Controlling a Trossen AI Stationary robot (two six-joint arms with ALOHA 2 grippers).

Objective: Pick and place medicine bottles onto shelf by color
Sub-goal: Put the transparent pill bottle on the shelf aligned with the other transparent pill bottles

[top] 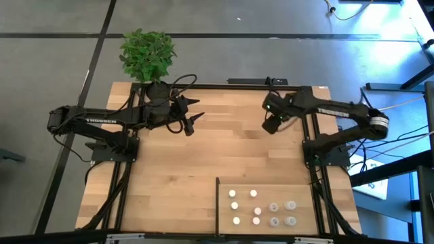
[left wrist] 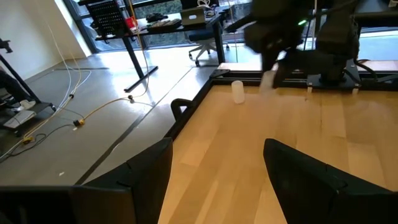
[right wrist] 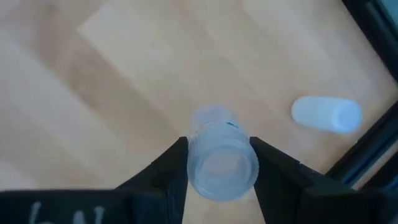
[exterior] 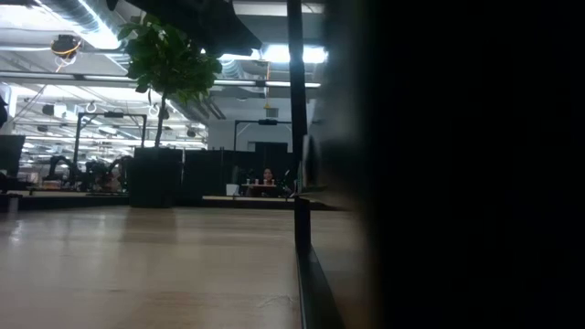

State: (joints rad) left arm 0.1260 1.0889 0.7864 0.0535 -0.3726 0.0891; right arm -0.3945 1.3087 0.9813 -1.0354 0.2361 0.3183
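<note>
My right gripper [top: 270, 126] hangs over the far middle of the table, shut on a translucent grey medicine bottle [right wrist: 222, 163]. A white bottle [right wrist: 326, 115] rests on the tabletop near the far edge and also shows in the left wrist view [left wrist: 237, 91]. The shelf [top: 339, 193], a pale panel with a black edge strip, lies at the near right. It carries several white-capped bottles [top: 234, 205] on its left part and several translucent grey bottles [top: 290, 205] on its right part. My left gripper [top: 195, 116] is open and empty at the far left-middle. My right gripper pinches the translucent bottle's round body [right wrist: 194, 163] between its two fingers, one on each side. The fingers point nearly straight down, and the bottle lies along them, one round end facing the wrist camera. The bottle appears lifted clear of the tabletop.
A potted green plant [top: 147, 55] stands at the table's far left edge, behind my left arm. The shelf's black edge strip [exterior: 302, 265] rises close in the low view. Bare planked tabletop [top: 169, 176] lies between the arms and the shelf.
</note>
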